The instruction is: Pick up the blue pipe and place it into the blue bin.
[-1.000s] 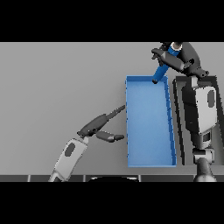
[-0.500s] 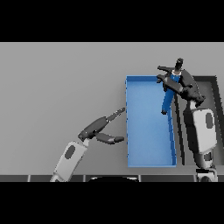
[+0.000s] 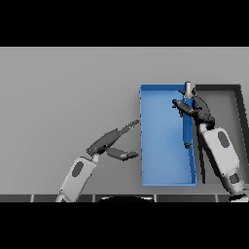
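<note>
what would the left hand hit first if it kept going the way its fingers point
Probably the left wall of the blue bin. The left hand has straight fingers aimed up and to the right at that wall, though height is hard to judge.

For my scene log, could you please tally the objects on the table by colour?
Blue: 2, the pipe and the bin.
Dark: 1, the tray beside the bin.
Total: 3.
</note>
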